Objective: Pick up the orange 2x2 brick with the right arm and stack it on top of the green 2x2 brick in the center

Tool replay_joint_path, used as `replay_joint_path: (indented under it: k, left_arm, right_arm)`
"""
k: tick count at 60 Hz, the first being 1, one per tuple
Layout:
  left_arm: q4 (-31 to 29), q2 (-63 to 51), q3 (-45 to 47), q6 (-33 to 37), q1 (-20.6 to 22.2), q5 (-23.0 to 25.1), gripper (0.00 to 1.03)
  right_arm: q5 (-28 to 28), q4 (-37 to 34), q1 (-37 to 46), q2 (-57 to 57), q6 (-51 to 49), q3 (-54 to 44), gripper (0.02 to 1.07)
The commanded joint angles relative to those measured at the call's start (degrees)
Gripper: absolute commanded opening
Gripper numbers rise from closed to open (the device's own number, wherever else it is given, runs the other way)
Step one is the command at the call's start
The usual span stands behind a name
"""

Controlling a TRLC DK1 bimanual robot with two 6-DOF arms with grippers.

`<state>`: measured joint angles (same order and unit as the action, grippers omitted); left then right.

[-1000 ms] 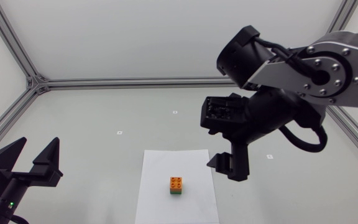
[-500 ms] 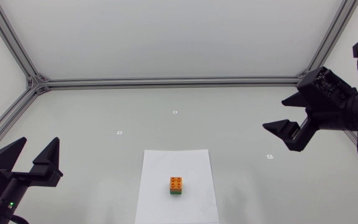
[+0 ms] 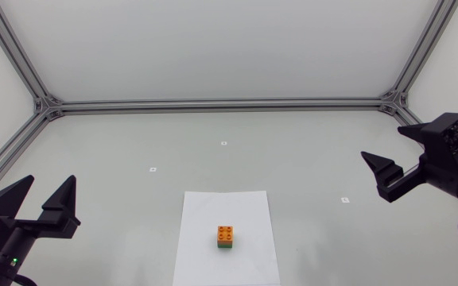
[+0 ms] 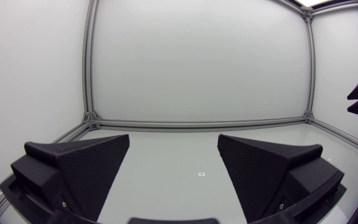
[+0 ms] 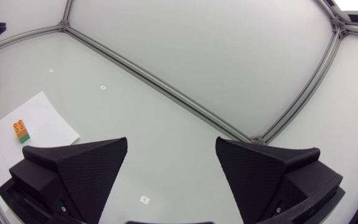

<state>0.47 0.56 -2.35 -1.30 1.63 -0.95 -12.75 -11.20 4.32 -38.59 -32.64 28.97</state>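
Observation:
The orange 2x2 brick (image 3: 226,233) sits on top of the green 2x2 brick (image 3: 226,245), near the middle of a white paper sheet (image 3: 249,208). The right wrist view shows the same stack, orange brick (image 5: 20,127) over green brick (image 5: 23,139), far off beside the gripper's left finger. My right gripper (image 3: 400,156) is open and empty at the table's right side, well away from the stack. My left gripper (image 3: 44,195) stands open and empty at the front left. In the wrist views, the left gripper (image 4: 174,149) and right gripper (image 5: 171,151) hold nothing between their fingers.
Aluminium frame rails (image 3: 221,104) run along the table's back and sides. Small white markers (image 3: 223,144) dot the grey tabletop.
My right arm has drawn back from just beside the stack to the right side of the table, with its gripper empty. The stacked bricks and the left arm have stayed put.

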Motion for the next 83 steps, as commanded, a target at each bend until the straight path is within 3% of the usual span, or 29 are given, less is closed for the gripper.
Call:
replay_joint_path:
  k: [1,67,83]
  left_arm:
    - [-0.65,0.23,2.35,0.33,0.04,0.16,0.99]
    - [-0.65,0.23,2.35,0.33,0.04,0.16,0.99]
    - [-0.65,0.23,2.35,0.33,0.04,0.16,0.99]
  right_arm:
    - [1.24,2.5,0.61,3.52,3.11,-3.48,1.03]
    - [12.75,11.2,-4.32,38.59,32.64,-28.97,1.03]
    - [12.75,11.2,-4.32,38.59,32.64,-28.97,1.02]
